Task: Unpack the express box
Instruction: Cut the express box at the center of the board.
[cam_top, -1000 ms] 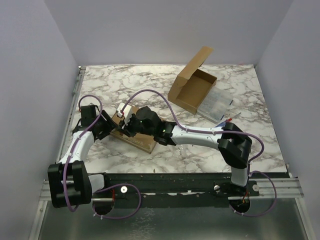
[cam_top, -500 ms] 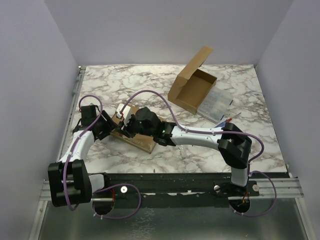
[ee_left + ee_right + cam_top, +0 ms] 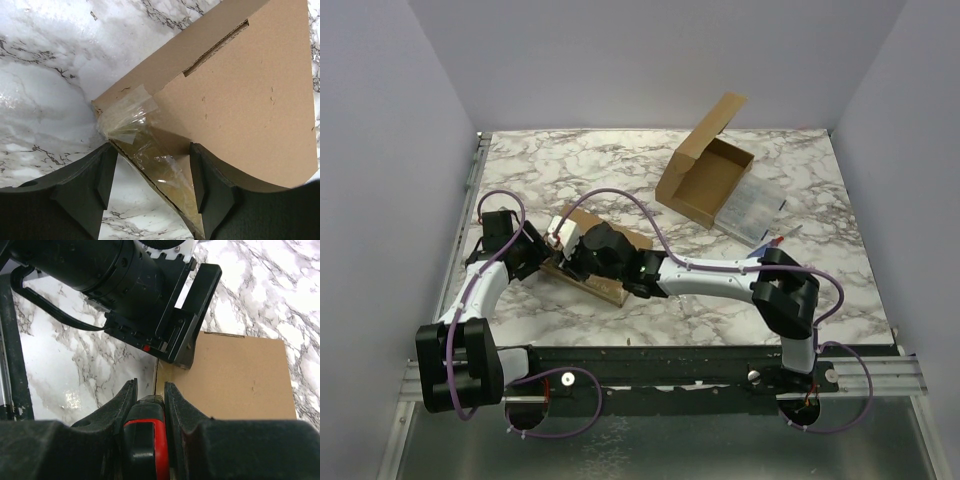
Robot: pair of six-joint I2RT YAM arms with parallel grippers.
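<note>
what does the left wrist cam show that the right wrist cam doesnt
Only the left wrist view: crumpled clear tape on a corner of the closed cardboard box, a flap slot in its top, and the left gripper open astride that corner. Only the right wrist view: a red and black tool clamped in the right gripper, pointed at the box edge, with the left gripper's black housing just beyond. Both: the same box and the marble table.
</note>
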